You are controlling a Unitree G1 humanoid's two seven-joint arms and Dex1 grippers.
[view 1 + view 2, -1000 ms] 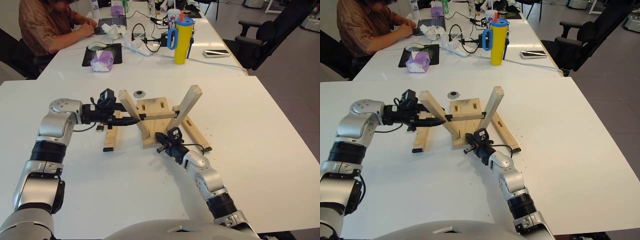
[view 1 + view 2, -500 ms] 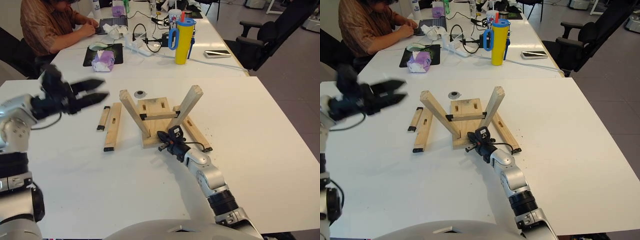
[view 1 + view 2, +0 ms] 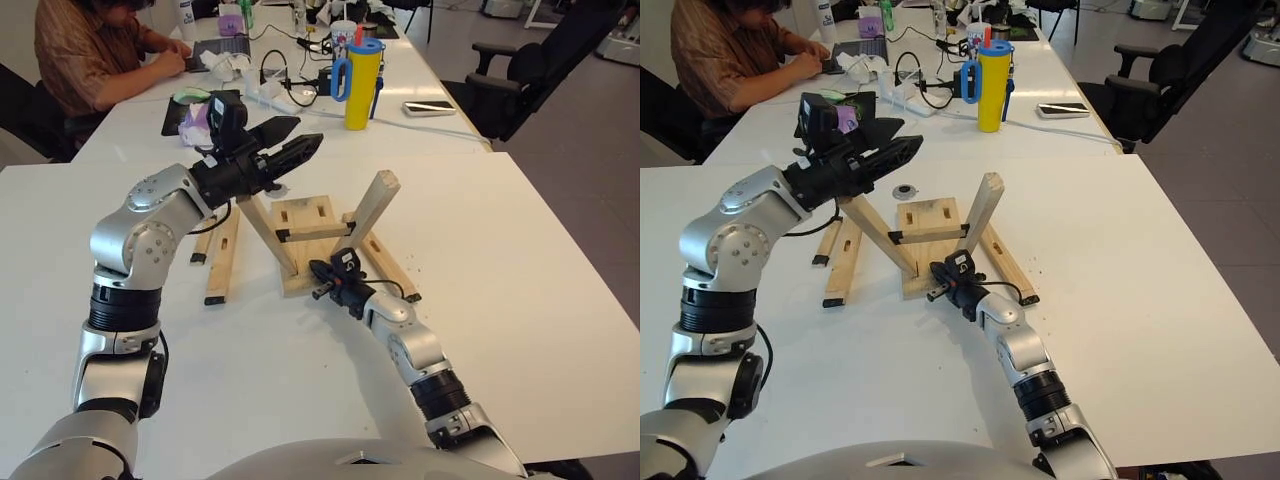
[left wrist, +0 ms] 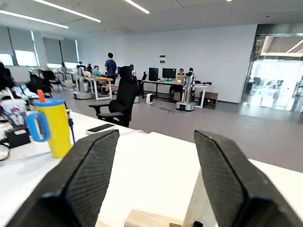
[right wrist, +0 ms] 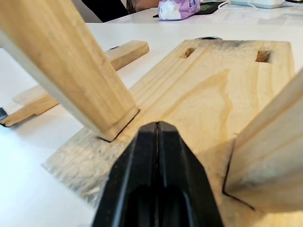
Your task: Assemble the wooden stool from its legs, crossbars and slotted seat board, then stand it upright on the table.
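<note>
White table (image 3: 520,260) carries seat board (image 3: 305,215) with two legs (image 3: 262,225) slotted in; loose bars (image 3: 222,255) lie beside. Left pincer (image 3: 305,133), fingers apart, hangs above; right pincer (image 5: 157,130), together, points between the legs.

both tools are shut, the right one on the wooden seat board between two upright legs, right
No: the left tool is open, fingers apart in the left wrist view. The right tool is shut, on the slotted wooden seat board.
</note>
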